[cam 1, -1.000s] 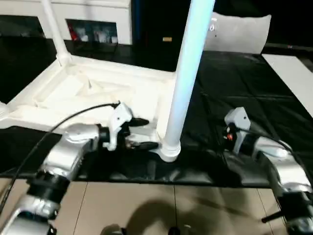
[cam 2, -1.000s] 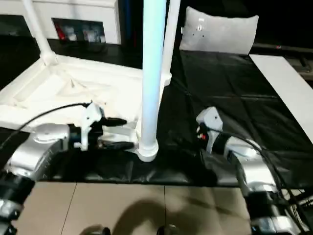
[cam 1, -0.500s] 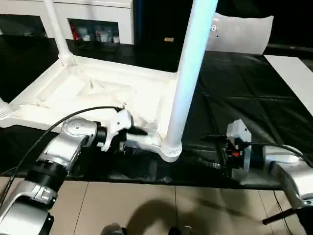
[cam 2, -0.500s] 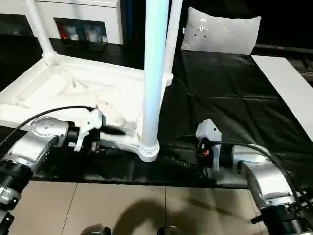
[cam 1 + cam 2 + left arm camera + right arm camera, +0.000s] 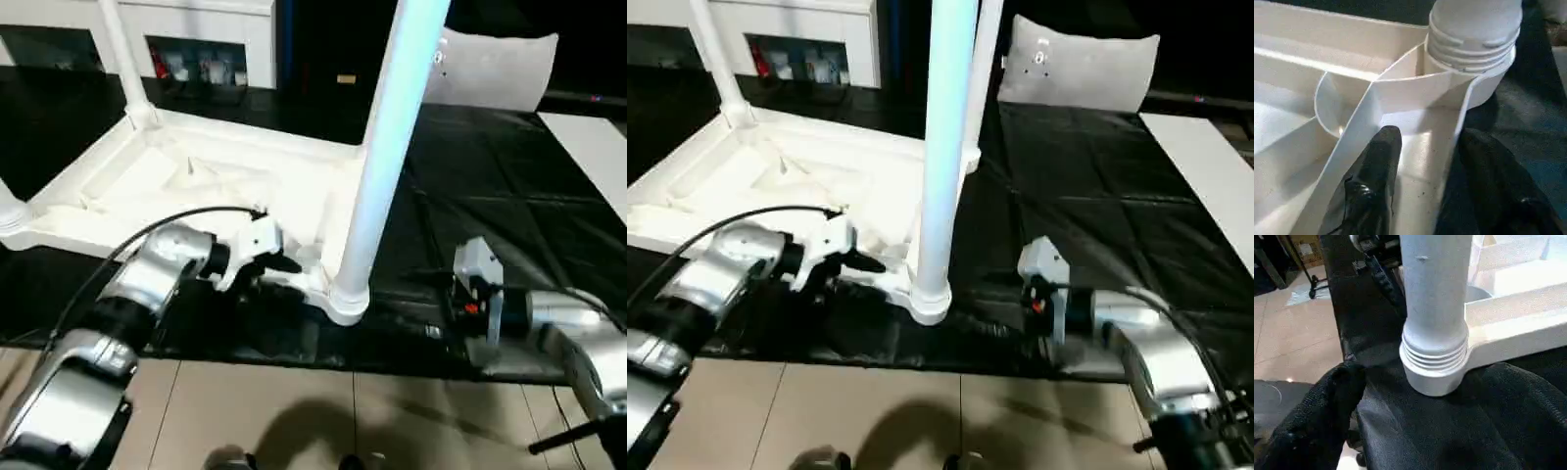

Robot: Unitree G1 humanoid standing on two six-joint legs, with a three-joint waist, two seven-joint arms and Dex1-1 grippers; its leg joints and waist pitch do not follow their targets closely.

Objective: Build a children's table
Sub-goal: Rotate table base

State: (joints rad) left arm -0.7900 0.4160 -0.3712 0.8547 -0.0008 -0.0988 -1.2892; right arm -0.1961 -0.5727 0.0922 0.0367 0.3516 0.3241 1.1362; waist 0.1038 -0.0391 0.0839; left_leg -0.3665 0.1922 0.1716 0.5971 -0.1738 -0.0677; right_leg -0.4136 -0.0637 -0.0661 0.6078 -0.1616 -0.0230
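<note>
The white children's table (image 5: 196, 186) lies upside down on black cloth, its ribbed underside facing up. A long white leg (image 5: 384, 166) stands in the near right corner socket (image 5: 345, 302). Another leg (image 5: 122, 59) rises at the far left corner. My left gripper (image 5: 292, 274) is at the front rim beside that socket and is open. One finger (image 5: 1376, 166) sits inside the rim wall and the other finger (image 5: 1493, 181) outside it. My right gripper (image 5: 416, 304) hovers low above the cloth just right of the socket (image 5: 1437, 367), open and pointing at it.
At the back stands a white cabinet (image 5: 196, 39) with shelves. Further right, a grey pillow (image 5: 495, 69) lies on the black cloth. A white board (image 5: 593, 147) lies at the right edge. Tan floor tiles (image 5: 294, 411) run along the front. A black cable (image 5: 147, 235) loops over my left forearm.
My right arm has swung its gripper toward the near socket. The left gripper has moved down onto the front rim.
</note>
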